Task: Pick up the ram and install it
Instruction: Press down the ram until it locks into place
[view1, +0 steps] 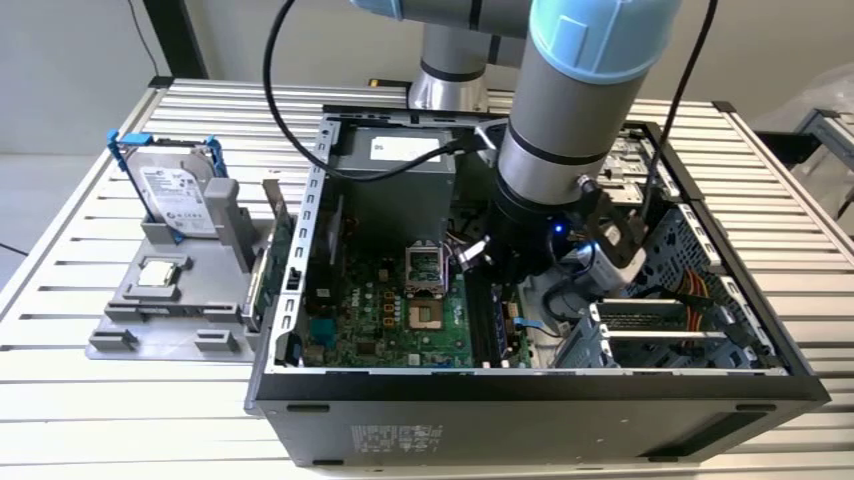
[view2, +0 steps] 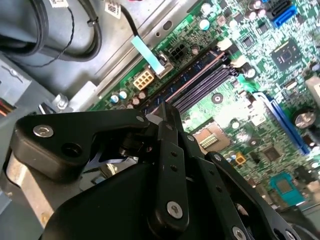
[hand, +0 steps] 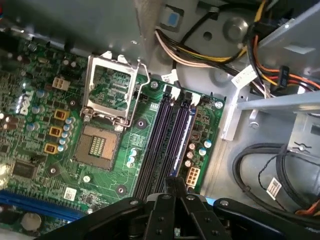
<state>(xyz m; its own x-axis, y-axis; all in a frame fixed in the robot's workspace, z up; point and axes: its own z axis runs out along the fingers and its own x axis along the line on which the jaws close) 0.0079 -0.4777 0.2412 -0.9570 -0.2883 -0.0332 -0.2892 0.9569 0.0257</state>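
My gripper (view1: 505, 285) reaches down into the open computer case, over the motherboard (view1: 387, 310). In both wrist views its black fingers (hand: 175, 181) (view2: 162, 110) are pressed together with nothing visible between them. The tips sit at one end of the black memory slots (hand: 160, 140). A thin bluish strip, which looks like the ram (hand: 186, 132) (view2: 182, 79), runs along the slot nearest the case wall. I see it edge-on, and the fingertips are right over its near end. I cannot tell whether they touch it.
The open processor socket (hand: 107, 95) lies beside the slots. Cable bundles (hand: 280, 165) and a metal drive cage (view1: 667, 320) crowd the other side. At the exterior view's left, a grey holder (view1: 167, 300) carries a hard drive (view1: 180, 190), a processor chip (view1: 160, 270) and an upright green card (view1: 267, 270).
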